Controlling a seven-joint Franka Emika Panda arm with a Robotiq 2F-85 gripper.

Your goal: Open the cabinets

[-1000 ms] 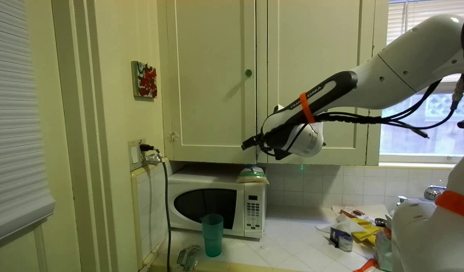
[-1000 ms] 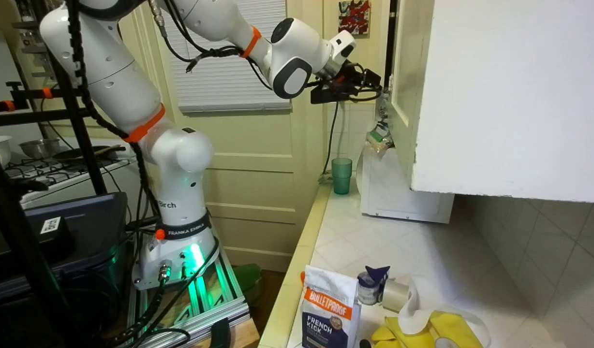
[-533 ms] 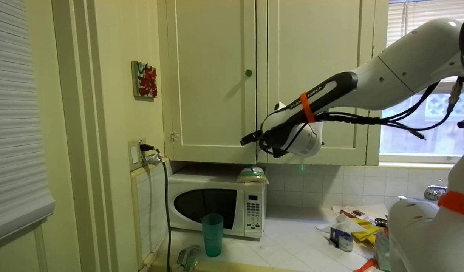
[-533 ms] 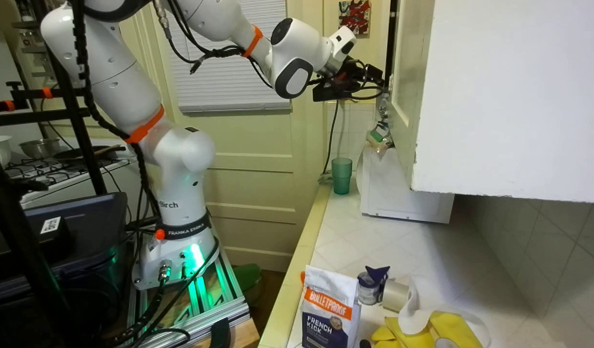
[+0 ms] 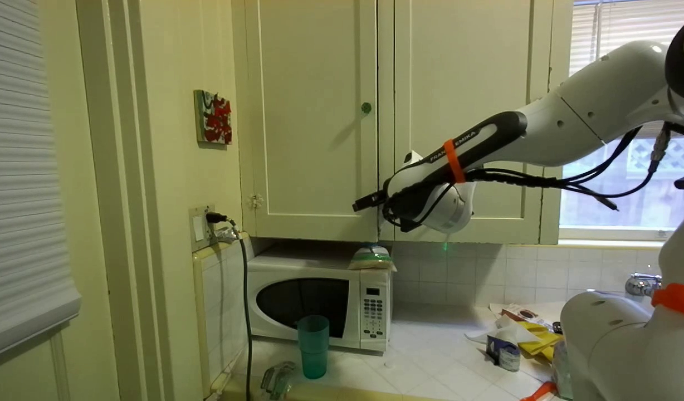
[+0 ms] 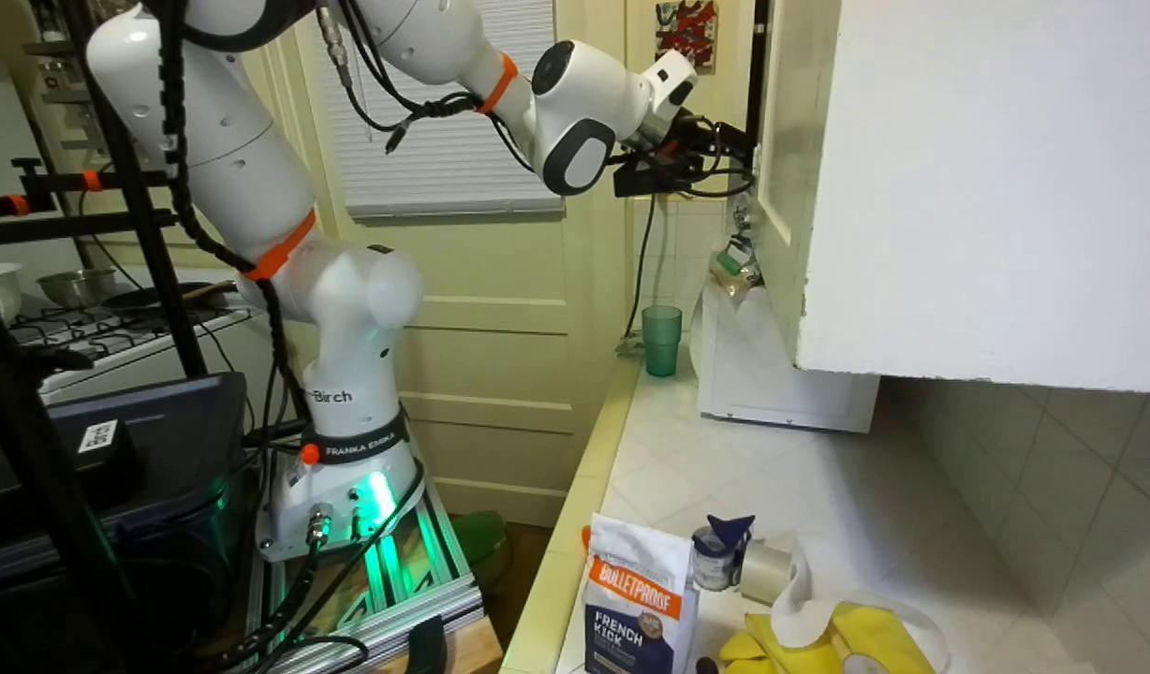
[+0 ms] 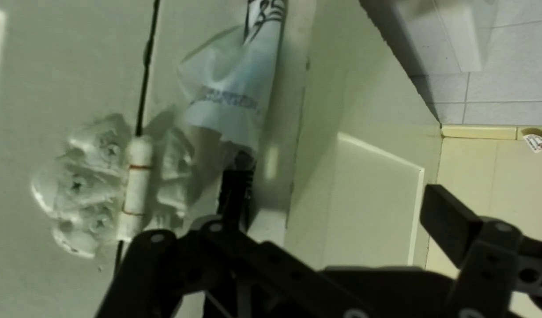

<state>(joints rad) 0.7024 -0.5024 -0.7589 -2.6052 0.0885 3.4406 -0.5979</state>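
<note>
The cream cabinets fill the back wall in an exterior view: a left door (image 5: 314, 122) with a small green knob (image 5: 366, 107) and a right door (image 5: 464, 72) partly behind my arm. No door stands wide open; whether the left one is slightly ajar I cannot tell. My gripper (image 5: 370, 201) is below the knob, by the left door's free edge; it shows at the cabinet front in an exterior view (image 6: 739, 159). In the wrist view my gripper (image 7: 341, 205) is open, its fingers wide apart with the left door panel (image 7: 372, 203) beyond. One finger is close to a hanging plastic bag (image 7: 231, 84); contact is unclear.
A painted hinge (image 7: 136, 190) is beside the bag. A white microwave (image 5: 303, 306) and a teal cup (image 5: 313, 345) stand on the counter below. A side wall (image 5: 208, 178) meets the cabinets. A coffee bag (image 6: 636, 599) and yellow cloth (image 6: 847, 637) lie along the counter.
The arm has moved a little, bringing my gripper slightly closer to the cabinet front. The elbow has dropped and shifted forward. The doors look the same.
</note>
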